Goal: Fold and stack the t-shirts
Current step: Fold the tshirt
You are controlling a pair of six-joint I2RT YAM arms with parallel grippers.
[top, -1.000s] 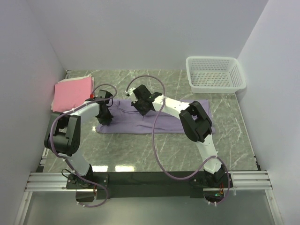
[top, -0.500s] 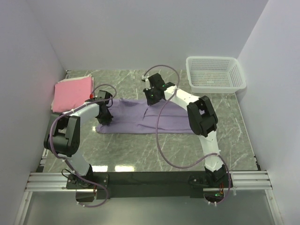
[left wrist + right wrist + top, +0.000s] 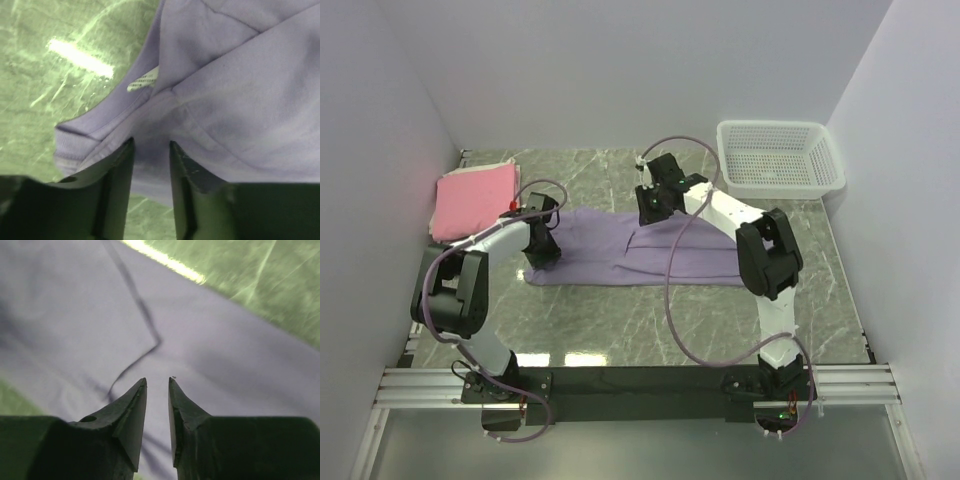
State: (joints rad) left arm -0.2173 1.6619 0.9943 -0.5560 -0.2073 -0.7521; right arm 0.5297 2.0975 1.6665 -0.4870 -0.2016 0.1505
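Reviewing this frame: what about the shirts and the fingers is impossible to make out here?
- Whether the left fingers pinch the purple shirt or only stand over it: left wrist view too close; from above the left arm covers them.
- How many folds the pink shirt has: too small from above.

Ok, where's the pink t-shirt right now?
In the top view the pink t-shirt lies folded at the far-left corner of the table, against the left wall, apart from the purple t-shirt spread mid-table to its right.
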